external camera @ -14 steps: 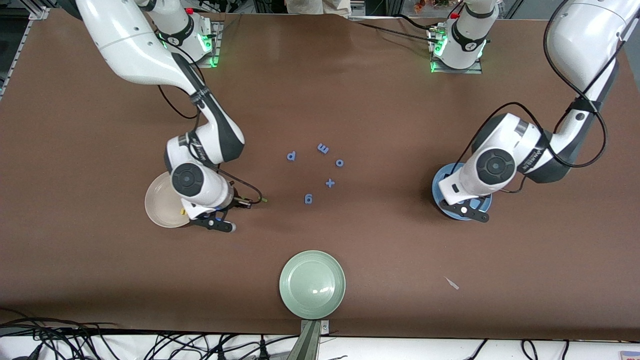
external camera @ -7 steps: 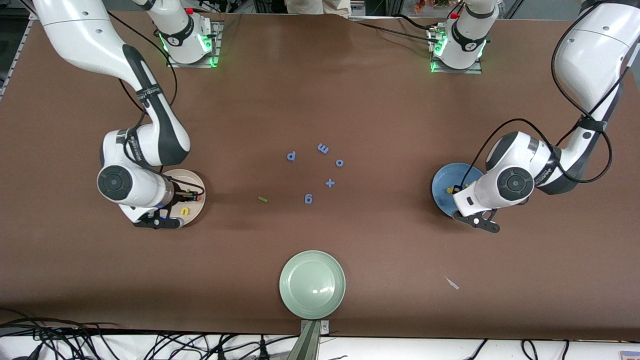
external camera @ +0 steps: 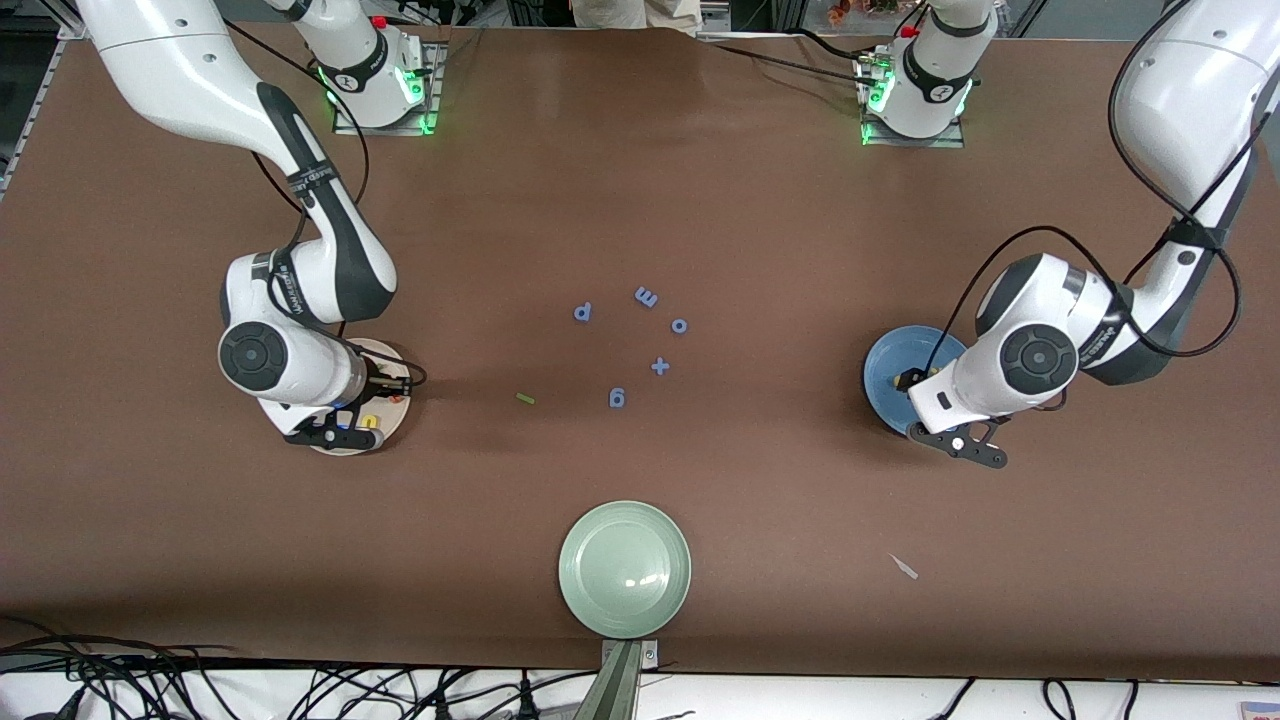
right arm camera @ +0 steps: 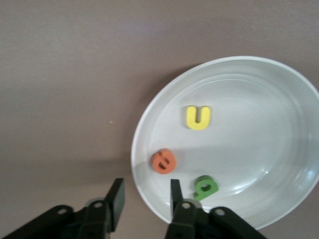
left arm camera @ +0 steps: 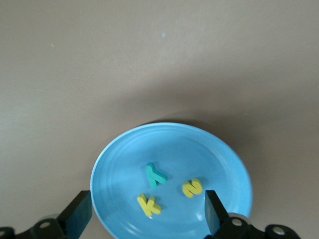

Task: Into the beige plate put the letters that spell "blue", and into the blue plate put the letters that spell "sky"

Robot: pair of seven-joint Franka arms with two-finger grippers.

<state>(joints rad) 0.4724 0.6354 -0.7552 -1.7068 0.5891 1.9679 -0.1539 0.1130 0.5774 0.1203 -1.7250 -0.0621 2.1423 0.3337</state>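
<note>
Both grippers hung over plates, and neither had anything between its fingers. Right gripper (right arm camera: 144,199) sat over the edge of the beige plate (right arm camera: 279,74) with its jaws partly apart. In that plate lay 3 letters: the yellow u (right arm camera: 198,117), the orange e (right arm camera: 163,161) and the green b (right arm camera: 206,186), all apart from one another. The thin green l (external camera: 525,399) lay alone on the table (external camera: 760,220), between the beige plate and the blue letters.

Left gripper (left arm camera: 144,219) stood spread wide over the blue plate (left arm camera: 119,154), which sat toward the left arm's end of the table. Inside it were the teal-green y (left arm camera: 155,175), the yellow k (left arm camera: 149,204) and the yellow s (left arm camera: 192,187), close together.

Mid-table, 4 small blue letters (external camera: 646,297) and a blue plus sign (external camera: 660,366) lay scattered. Nearest the front camera sat the pale green plate (external camera: 590,590).
</note>
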